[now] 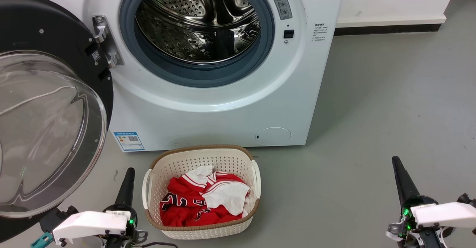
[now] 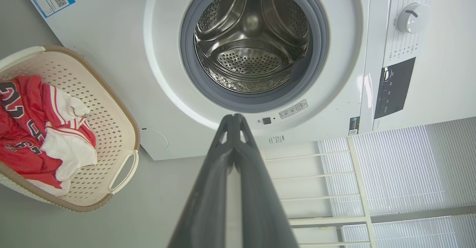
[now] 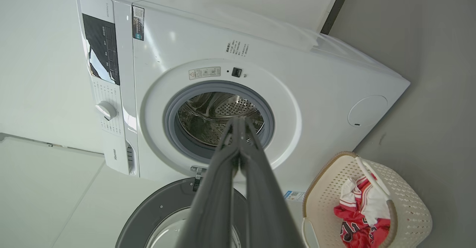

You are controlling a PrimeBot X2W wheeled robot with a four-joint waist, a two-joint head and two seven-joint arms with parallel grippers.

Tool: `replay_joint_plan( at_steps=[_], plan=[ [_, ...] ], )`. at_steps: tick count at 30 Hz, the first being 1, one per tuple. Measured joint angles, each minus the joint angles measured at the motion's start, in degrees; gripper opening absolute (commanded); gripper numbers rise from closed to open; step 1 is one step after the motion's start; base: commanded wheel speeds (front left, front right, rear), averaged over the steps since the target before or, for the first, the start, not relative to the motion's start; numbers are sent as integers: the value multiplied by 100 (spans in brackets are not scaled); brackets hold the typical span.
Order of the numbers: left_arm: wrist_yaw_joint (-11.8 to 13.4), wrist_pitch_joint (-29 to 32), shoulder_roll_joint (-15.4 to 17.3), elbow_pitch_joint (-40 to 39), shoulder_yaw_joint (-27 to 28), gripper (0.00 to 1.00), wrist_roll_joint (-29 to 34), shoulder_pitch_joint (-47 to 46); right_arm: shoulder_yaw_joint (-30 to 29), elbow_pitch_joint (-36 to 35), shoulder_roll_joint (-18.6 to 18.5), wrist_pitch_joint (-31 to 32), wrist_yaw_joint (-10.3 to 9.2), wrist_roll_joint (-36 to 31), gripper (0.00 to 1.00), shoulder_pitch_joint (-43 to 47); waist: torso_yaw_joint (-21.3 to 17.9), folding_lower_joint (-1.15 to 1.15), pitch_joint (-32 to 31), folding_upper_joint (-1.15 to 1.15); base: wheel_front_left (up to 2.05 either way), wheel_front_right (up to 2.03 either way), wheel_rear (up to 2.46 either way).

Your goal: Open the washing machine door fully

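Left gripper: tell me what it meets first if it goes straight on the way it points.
Probably the white front of the washing machine. In its wrist view the left gripper, shut, aims at the panel beside the blue-grey gasket; nothing stands between. Depth is unclear, so the spot is uncertain.

Right of your left gripper (image 1: 129, 172) you see a cream perforated basket (image 1: 202, 150) and a red-and-white jersey (image 1: 182, 207); ahead, the white washing machine (image 1: 208, 118); left, its black door (image 1: 37, 21).

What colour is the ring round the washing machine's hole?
Blue-grey. The gasket shows best in the left wrist view.
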Motion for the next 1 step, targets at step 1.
replay_joint_plan(
  at_steps=[1],
  plan=[
    [-1,18,0,7,4,0,-47,-9,-7,10,0,3,0,48,0,-4,1,0,1,0,0,0,0]
  ],
)
